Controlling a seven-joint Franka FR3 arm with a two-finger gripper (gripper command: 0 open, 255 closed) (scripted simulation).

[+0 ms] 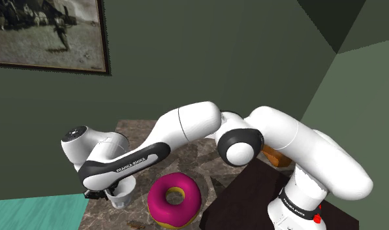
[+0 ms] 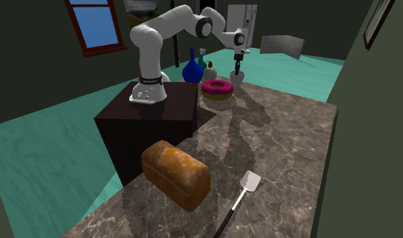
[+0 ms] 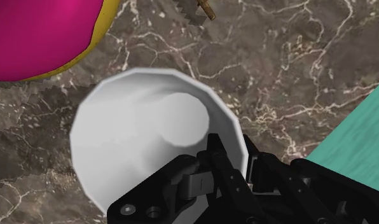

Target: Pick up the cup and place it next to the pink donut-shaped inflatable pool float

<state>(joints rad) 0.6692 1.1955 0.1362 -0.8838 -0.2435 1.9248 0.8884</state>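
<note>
White, flared cup shows upright at the lower left of the shoulder view, over the brown marbled surface and just beside the pink ring-shaped float with a yellow underside. The all-black claw grips the cup's rim, one finger inside the wall and one outside, on the side away from the float. Whether the base touches the surface is unclear.

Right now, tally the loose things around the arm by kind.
Cup: 1
Pink donut float: 1
Bread loaf: 1
Spatula: 1
Bottles: 3 (blue bottle, green spray bottle, pale bottle)
Small toothed thing, unclear: 1
Total: 8
</note>
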